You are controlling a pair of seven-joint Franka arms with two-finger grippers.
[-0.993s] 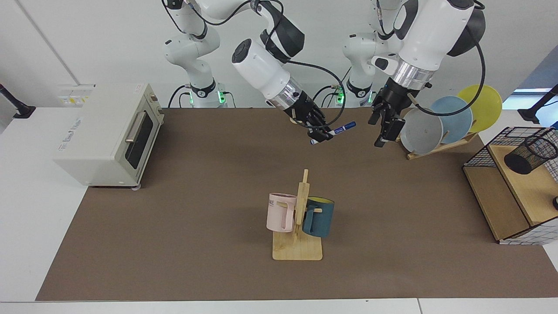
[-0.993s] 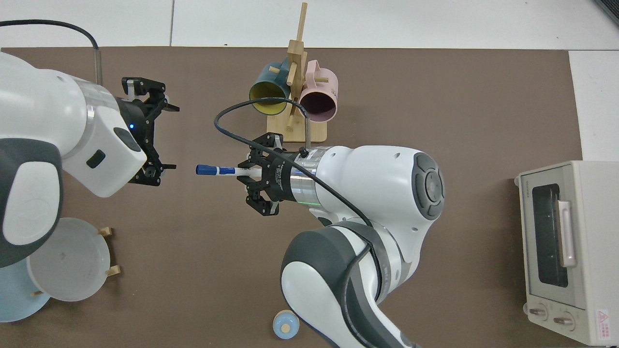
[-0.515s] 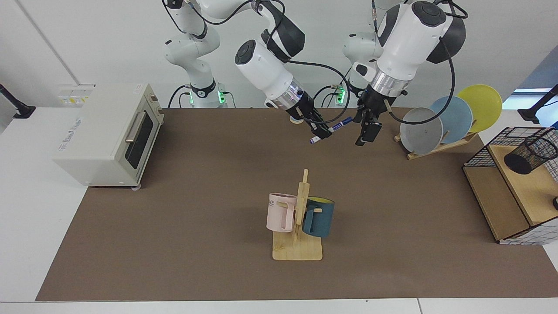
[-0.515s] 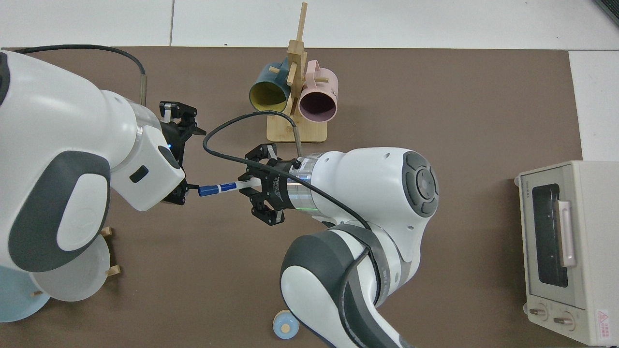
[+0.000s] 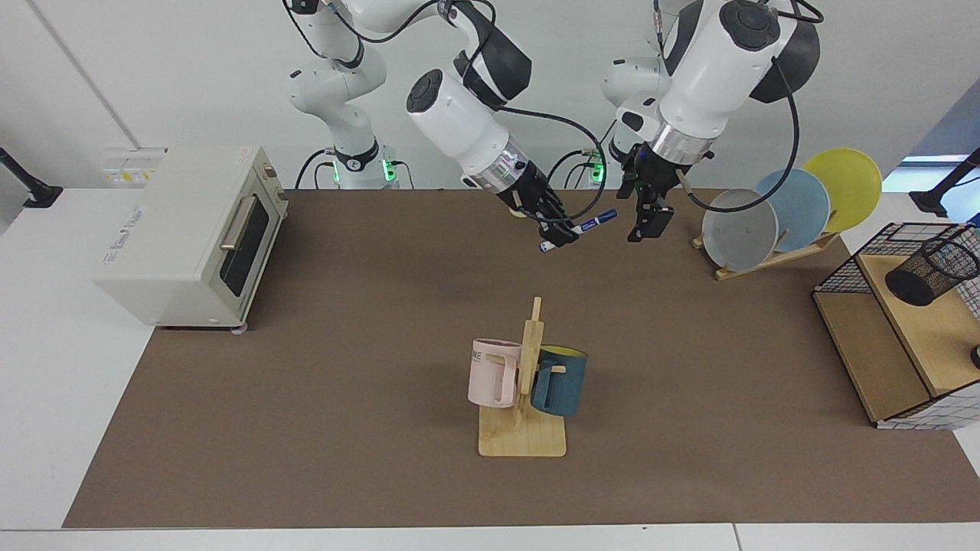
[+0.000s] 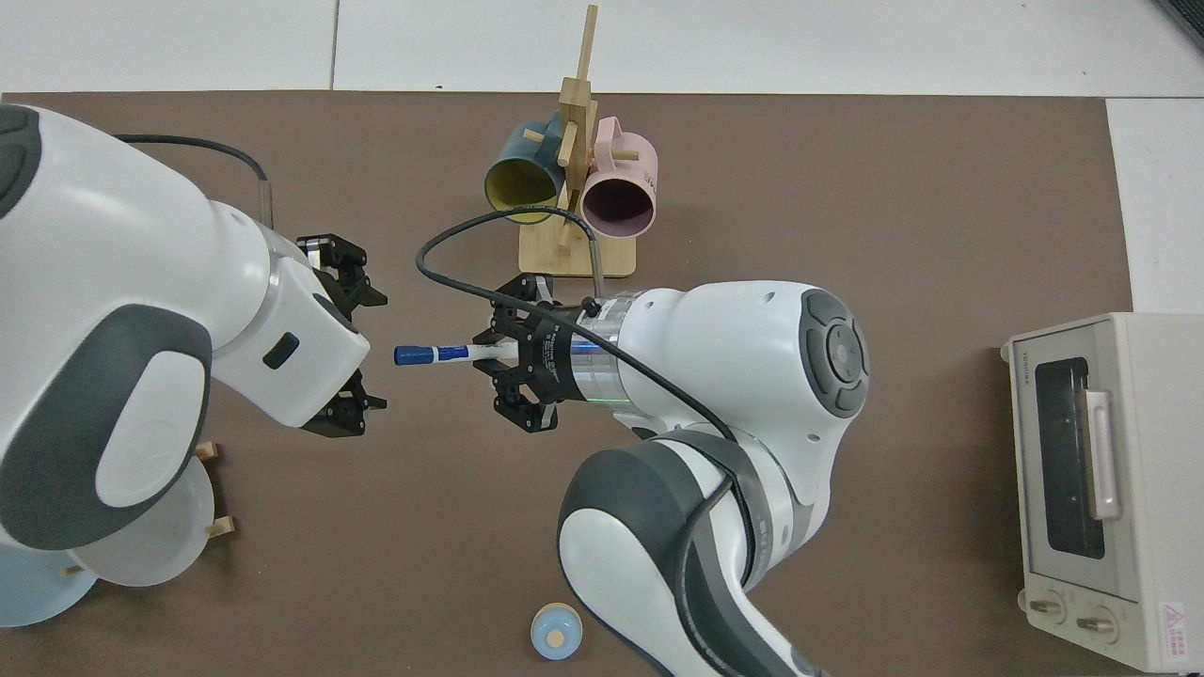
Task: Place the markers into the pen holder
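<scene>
Facing view, from left to right: one cream toaster oven (image 5: 195,233) sits at the far left corner of the brown bench (image 5: 344,428). Next comes the right gripper (image 5: 557,227), held up over the far middle of the bench with its jaws pinching the one marker (image 5: 588,225) I can see. The marker lies nearly level, its blue cap pointing toward the other arm. In the top view the same marker (image 6: 444,354) sticks out of the right gripper (image 6: 497,352), cap end free.

Just beside that cap hangs the left gripper (image 5: 651,221), jaws spread wide and not touching the marker; from above, the left gripper (image 6: 362,350) has its two fingers either side of the line of the marker, a small gap short of the cap.

Nearer the front, one wooden mug stand (image 5: 524,413) carries two mugs, one pink (image 5: 492,383) and one teal (image 5: 560,381). Further right, one wooden rack holds three plates (image 5: 788,207). At the far right, one black mesh pen holder (image 5: 932,272) stands upright on the wooden shelf of a wire basket (image 5: 846,272), well apart from the marker.
</scene>
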